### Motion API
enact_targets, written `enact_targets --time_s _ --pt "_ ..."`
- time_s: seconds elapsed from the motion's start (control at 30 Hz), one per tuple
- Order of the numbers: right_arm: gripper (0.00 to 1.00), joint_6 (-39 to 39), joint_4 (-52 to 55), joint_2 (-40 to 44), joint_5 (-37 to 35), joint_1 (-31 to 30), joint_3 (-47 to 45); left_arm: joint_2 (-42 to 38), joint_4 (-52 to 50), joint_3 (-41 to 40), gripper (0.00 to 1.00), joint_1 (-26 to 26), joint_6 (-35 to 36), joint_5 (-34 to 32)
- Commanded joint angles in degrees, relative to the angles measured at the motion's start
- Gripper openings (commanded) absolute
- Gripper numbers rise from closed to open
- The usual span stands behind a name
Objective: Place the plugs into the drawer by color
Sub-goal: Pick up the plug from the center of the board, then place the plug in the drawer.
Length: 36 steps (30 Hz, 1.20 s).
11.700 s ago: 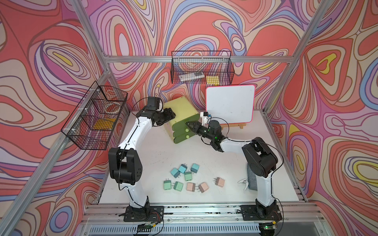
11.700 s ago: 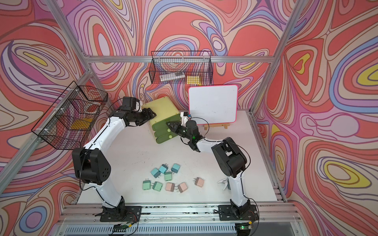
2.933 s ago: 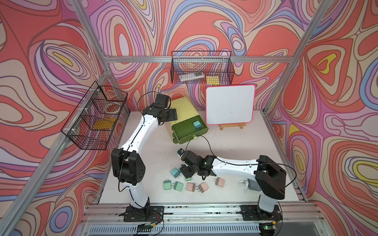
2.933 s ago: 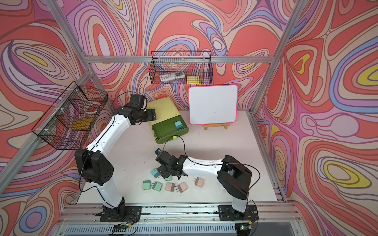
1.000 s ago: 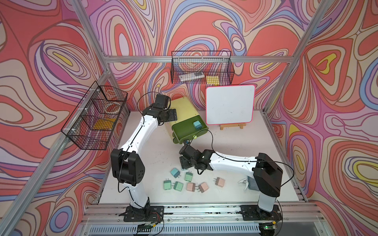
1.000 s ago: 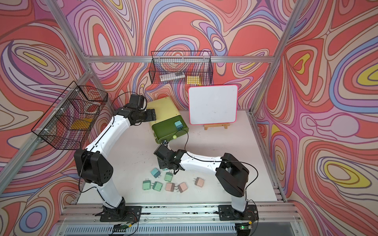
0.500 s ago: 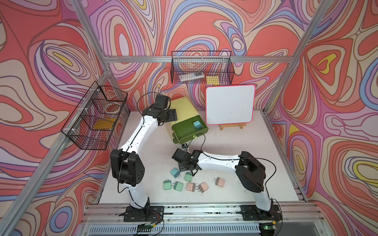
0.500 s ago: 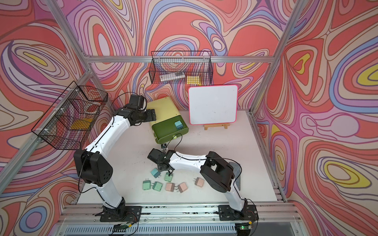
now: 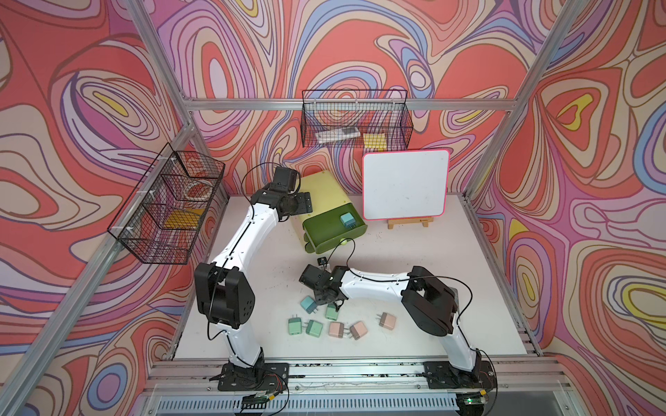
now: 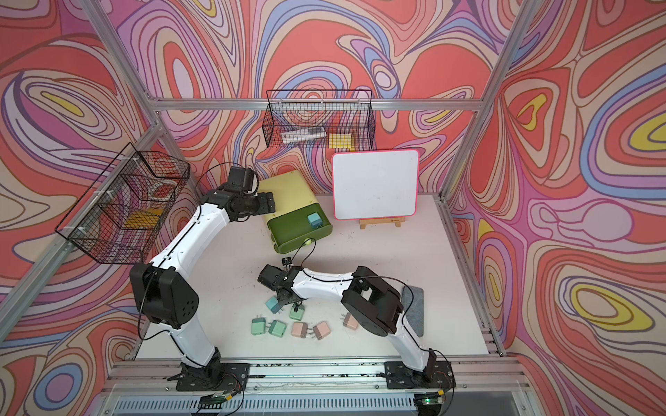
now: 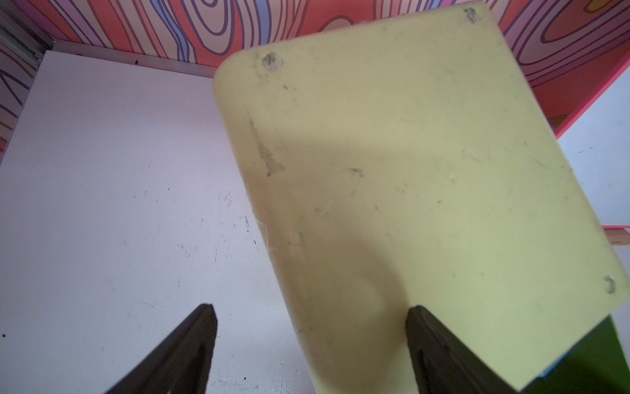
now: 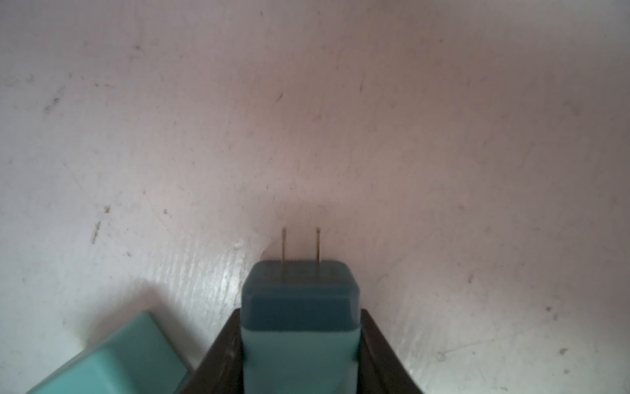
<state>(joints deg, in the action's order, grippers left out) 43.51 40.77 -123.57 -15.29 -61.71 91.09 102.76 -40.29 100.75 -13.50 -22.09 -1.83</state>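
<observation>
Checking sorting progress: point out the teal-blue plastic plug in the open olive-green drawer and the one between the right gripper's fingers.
Drawer's teal-blue plug (image 9: 347, 219): a top view, its upper face.
Gripped teal-blue plug (image 12: 300, 283): right wrist view, its darker pronged end.

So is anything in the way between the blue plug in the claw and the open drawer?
Nothing visible does. The teal-blue plug sits in the right gripper, and bare table lies between it and the open drawer, where another teal plug already lies.
</observation>
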Motion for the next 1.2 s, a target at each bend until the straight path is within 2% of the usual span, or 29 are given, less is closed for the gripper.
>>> enact_targets --time_s 0.0,0.13,0.43,0.6,0.83,1.0,1.17 --pt "0.35 -0.44 1.21 -0.95 -0.36 -0.08 1.10 -0.73 -2.51 -1.35 0.86 0.40 0.38 -0.28" --pt "0.32 -0.77 2.08 1.99 -2.06 -0.10 0.29 -0.57 -2.38 -1.43 0.86 0.40 0.45 -0.28" --pt "0.30 -5.65 1.86 18.07 -1.30 -0.60 -4.62 -0.28 -2.07 -1.33 0.86 0.40 0.44 -0.10" --pt "0.29 -8.73 10.88 21.77 -1.61 -0.59 4.15 -0.21 -2.07 -1.40 0.86 0.40 0.31 -0.30" --pt "0.28 -17.02 21.33 16.23 -1.90 2.49 25.40 -0.15 -1.81 -1.35 0.86 0.40 -0.10 -0.62" --pt "0.26 -22.79 24.40 7.93 3.19 9.55 36.93 0.14 -2.16 -0.64 0.86 0.58 0.05 -1.31" --pt "0.26 -26.71 26.90 -0.68 6.09 13.01 49.06 0.17 -2.16 -0.45 0.86 0.75 -0.04 -1.42"
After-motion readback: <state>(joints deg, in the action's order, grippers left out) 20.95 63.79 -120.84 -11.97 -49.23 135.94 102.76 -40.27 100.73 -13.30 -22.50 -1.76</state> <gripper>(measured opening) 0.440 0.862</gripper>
